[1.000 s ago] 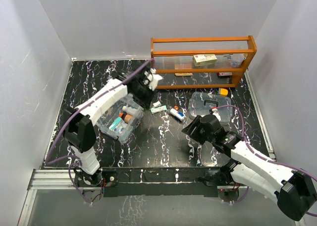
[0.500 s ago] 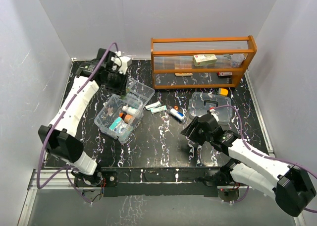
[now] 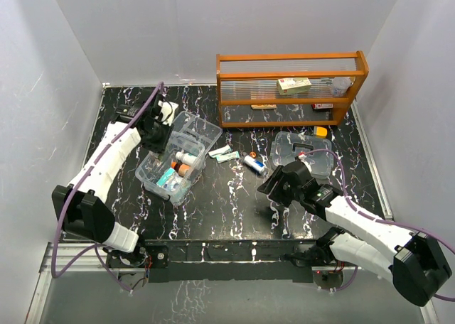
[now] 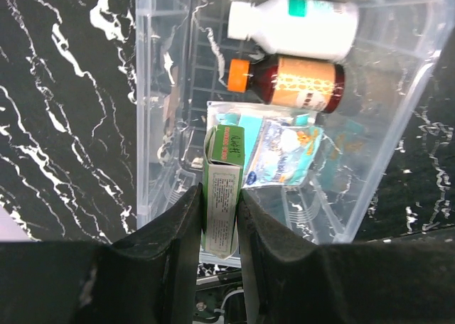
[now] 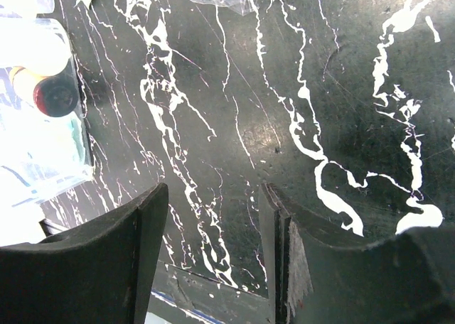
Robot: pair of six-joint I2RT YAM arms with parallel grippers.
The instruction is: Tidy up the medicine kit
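Observation:
The medicine kit is a clear plastic box [image 3: 148,176] at left centre, holding a white bottle [image 4: 291,27], a brown bottle with an orange cap [image 4: 291,82] and a blue sachet [image 4: 284,157]. My left gripper [image 3: 155,135] hovers over the box's left end, shut on a green and white packet box [image 4: 222,185] held upright between the fingers [image 4: 174,231]. The clear lid with the dark handle [image 3: 302,153] lies to the right. My right gripper [image 3: 274,185] is open and empty over bare table [image 5: 234,125], between the box and the lid.
Two small packets [image 3: 226,153] and a small bottle [image 3: 254,164] lie loose on the table right of the kit. An orange item [image 3: 321,131] lies by the lid. The orange wooden rack [image 3: 291,61] stands at the back right with a few boxes on it.
My left arm swung from near the rack's left end to the back left, then came over the kit's left end with the packet. The right gripper barely shifted.

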